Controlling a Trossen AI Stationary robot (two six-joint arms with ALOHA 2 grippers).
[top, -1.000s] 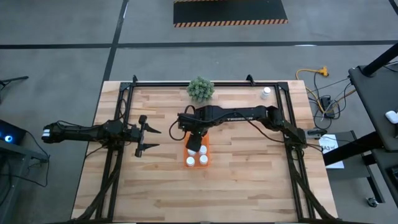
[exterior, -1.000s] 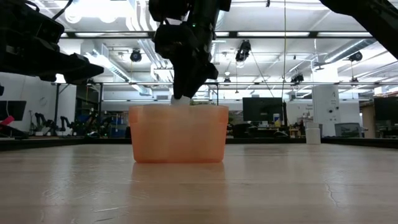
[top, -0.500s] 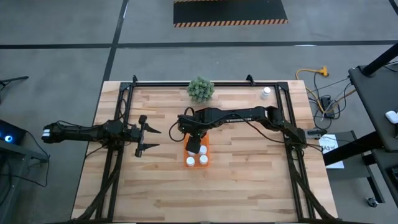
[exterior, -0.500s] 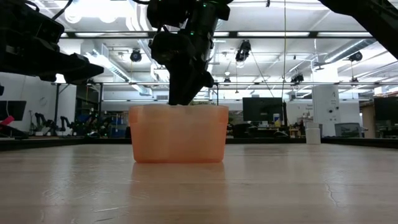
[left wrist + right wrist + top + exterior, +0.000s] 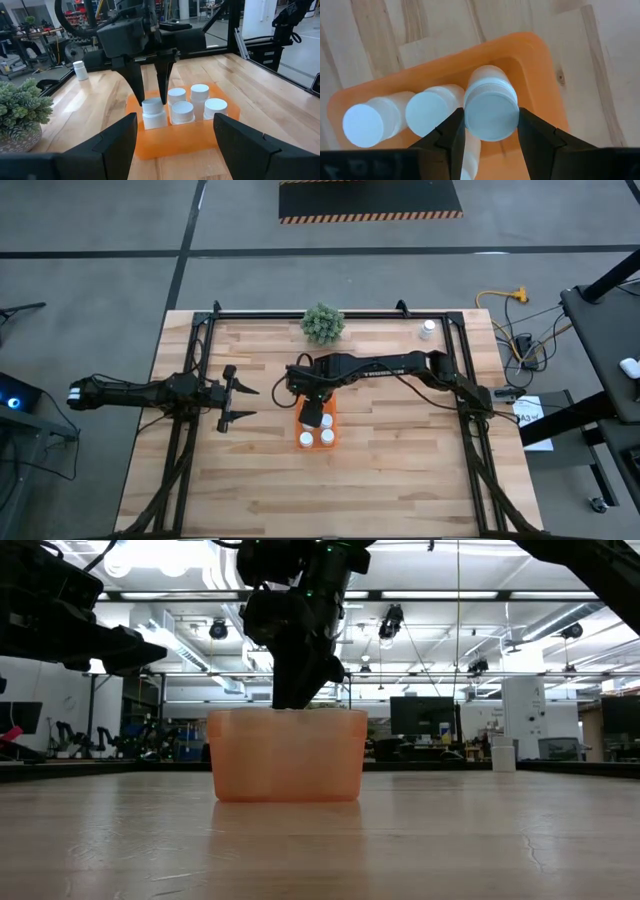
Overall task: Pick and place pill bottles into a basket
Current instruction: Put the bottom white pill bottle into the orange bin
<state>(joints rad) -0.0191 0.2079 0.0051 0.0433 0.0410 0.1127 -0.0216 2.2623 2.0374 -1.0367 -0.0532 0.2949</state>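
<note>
Right end effector (image 5: 150,92) clamped on a pill bottle (image 5: 154,113) inside the orange basket (image 5: 220,125), four bottles just beside it, left end effector (image 5: 240,403) spread wide, well apart

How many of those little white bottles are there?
6. Five are in the orange basket: four standing free and one between the right gripper jaws. The sixth stands alone near the table's far right corner.
</note>
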